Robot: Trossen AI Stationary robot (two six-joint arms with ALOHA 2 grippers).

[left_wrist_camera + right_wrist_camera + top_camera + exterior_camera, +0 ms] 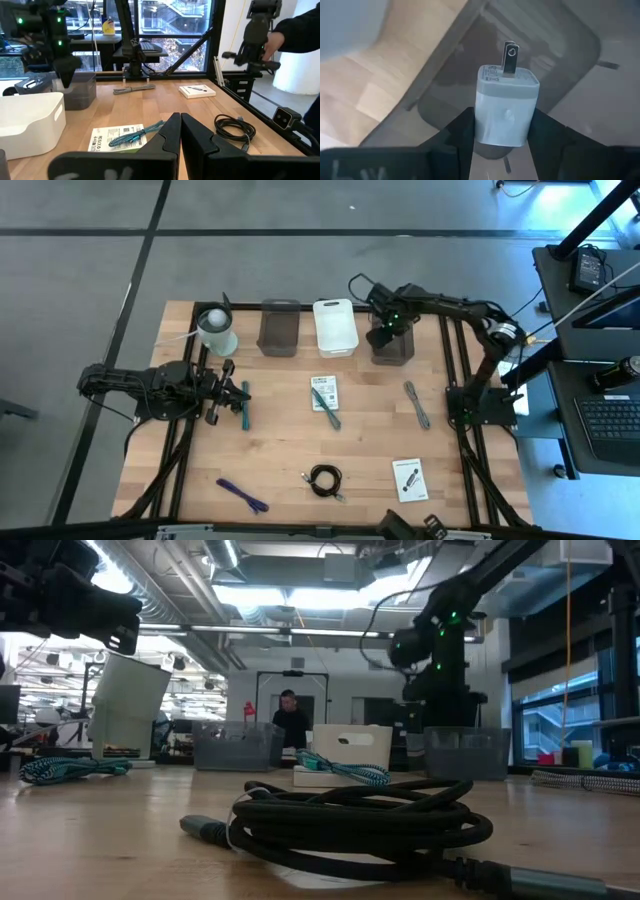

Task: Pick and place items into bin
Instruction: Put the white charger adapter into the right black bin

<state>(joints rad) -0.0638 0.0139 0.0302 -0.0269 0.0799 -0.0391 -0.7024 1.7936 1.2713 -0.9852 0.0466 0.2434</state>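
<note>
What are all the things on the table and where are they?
Bins: two see-through grey ones and one white, in a row at the table's far edge.
Round tub: one, translucent with white top, far left corner.
Teal cables: two, one by the left hand, one lying across a card.
White cards: two, one mid-table, one near right.
Grey cable: one, right side.
Black coiled cable: one, near edge.
Purple cable: one, near left.
White plug charger: one, held over the right grey bin.
Left hand: shut, empty, left side.
Right hand: gripping the charger.
</note>
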